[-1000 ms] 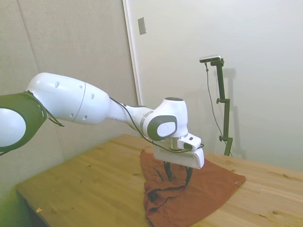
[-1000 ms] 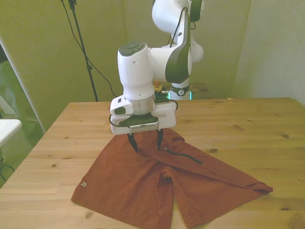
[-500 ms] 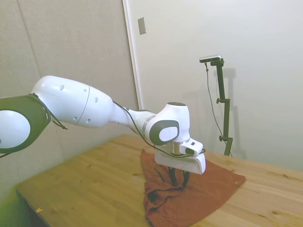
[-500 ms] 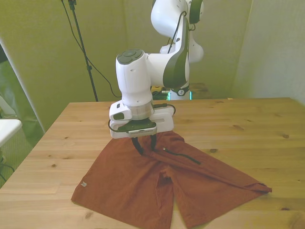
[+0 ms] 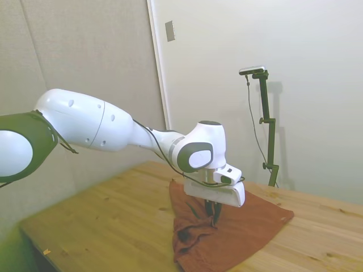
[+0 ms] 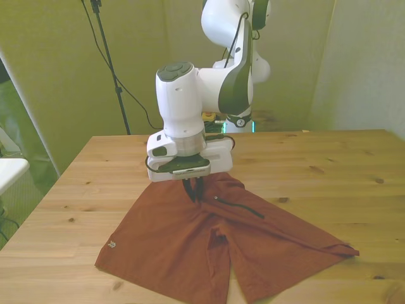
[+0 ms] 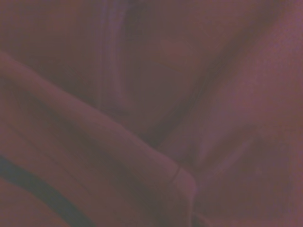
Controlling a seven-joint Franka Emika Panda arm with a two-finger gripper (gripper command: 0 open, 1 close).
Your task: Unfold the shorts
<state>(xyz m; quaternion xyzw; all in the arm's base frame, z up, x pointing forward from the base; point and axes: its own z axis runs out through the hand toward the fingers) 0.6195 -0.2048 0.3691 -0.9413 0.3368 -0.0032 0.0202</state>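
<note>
Rust-brown shorts [image 6: 190,244], spread on table, upper part folded

In the front view, the middle of the wooden table [image 6: 329,164] is covered by the shorts [image 6: 190,247], spread from about 7 o'clock to 4 o'clock. Above their waistband edge, the space is taken up by the gripper [image 6: 193,192], its fingers drawn together on a fold of cloth, and by the white arm [image 6: 209,88] behind it toward 12 o'clock. Bare tabletop is seen at 2 to 3 o'clock and at 9 to 10 o'clock.
</note>
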